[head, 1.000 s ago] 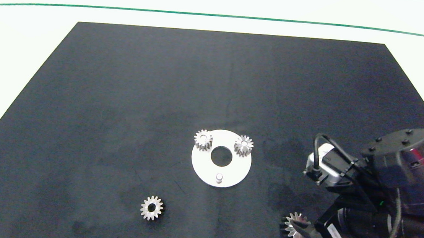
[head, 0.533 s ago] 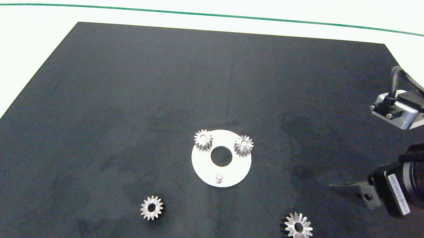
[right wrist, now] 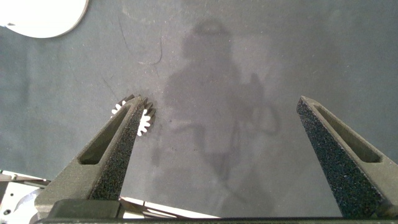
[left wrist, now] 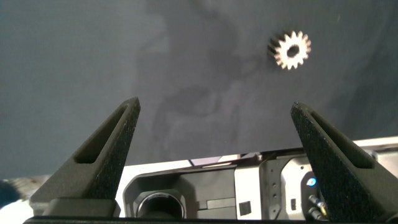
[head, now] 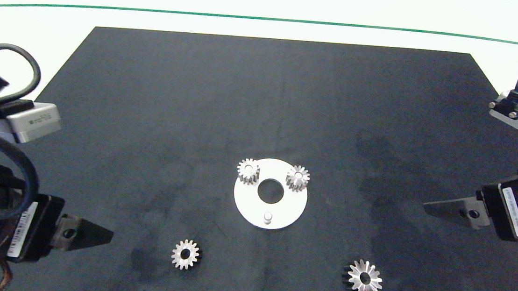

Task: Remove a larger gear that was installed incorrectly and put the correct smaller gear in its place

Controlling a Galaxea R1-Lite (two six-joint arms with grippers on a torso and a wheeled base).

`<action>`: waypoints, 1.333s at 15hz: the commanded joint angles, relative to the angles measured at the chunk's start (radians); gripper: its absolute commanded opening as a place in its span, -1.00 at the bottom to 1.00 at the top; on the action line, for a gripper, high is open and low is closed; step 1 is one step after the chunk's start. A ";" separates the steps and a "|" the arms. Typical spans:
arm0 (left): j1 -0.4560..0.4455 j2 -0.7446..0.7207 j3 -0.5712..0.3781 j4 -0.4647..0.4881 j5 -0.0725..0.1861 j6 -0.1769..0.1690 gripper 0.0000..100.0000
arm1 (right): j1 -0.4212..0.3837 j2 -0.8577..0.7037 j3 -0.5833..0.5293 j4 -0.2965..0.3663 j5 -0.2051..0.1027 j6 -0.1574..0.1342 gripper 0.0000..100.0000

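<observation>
Now you are looking at the smaller gear (head: 185, 254) lying flat on the black mat (head: 263, 94) near its front edge, loose and a little way ahead of the left gripper (head: 92, 234), which is hovering at the mat's left front with its fingers (left wrist: 99, 155) spread wide and gripping nothing; in the left wrist view that gear (left wrist: 290, 50) is sitting well beyond the fingertips, off toward one finger's side. The larger gear (head: 364, 279) is resting alone on the mat at the right front, well apart from the right gripper (head: 441, 209), which is hanging above the mat's right edge, also spread wide and empty. You are seeing four gears in all: one star-toothed larger gear and three small blunt-toothed ones, two of them (head: 248, 170) (head: 298, 177) sitting on the white round plate (head: 244, 205) at centre. The plate is carrying one bare peg (head: 268, 218) at its near side and one central hole.
</observation>
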 commanded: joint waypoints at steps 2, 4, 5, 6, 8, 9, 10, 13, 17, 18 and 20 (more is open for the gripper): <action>-0.157 0.066 0.119 -0.078 0.103 -0.015 1.00 | -0.002 -0.022 -0.003 0.003 -0.002 0.001 1.00; -0.278 0.085 0.176 -0.147 0.113 -0.066 1.00 | -0.003 -0.028 -0.003 0.003 -0.002 0.001 1.00; -0.301 0.111 0.179 -0.152 0.127 -0.087 1.00 | -0.005 -0.036 -0.001 0.003 -0.002 0.001 1.00; -0.304 0.139 0.182 -0.155 0.176 -0.089 1.00 | -0.005 -0.041 0.001 0.003 -0.002 0.001 1.00; -0.324 0.181 0.208 -0.207 0.284 -0.093 1.00 | -0.002 -0.050 0.002 0.003 -0.002 -0.001 1.00; -0.335 0.189 0.220 -0.235 0.297 -0.093 1.00 | 0.001 -0.051 0.002 0.003 -0.002 -0.001 1.00; -0.335 0.203 0.216 -0.253 0.297 -0.089 1.00 | 0.001 -0.054 0.004 0.003 -0.002 0.001 1.00; -0.349 0.246 0.125 -0.248 0.297 -0.098 1.00 | 0.001 -0.070 0.008 0.003 0.000 0.001 1.00; -0.381 0.284 0.127 -0.247 0.288 -0.113 1.00 | 0.001 -0.067 0.010 0.005 0.000 0.001 1.00; -0.393 0.304 0.127 -0.247 0.274 -0.132 1.00 | 0.001 -0.068 0.010 0.003 0.000 0.001 1.00; -0.419 0.336 0.125 -0.250 0.259 -0.156 1.00 | 0.000 -0.073 0.011 0.003 0.000 0.001 1.00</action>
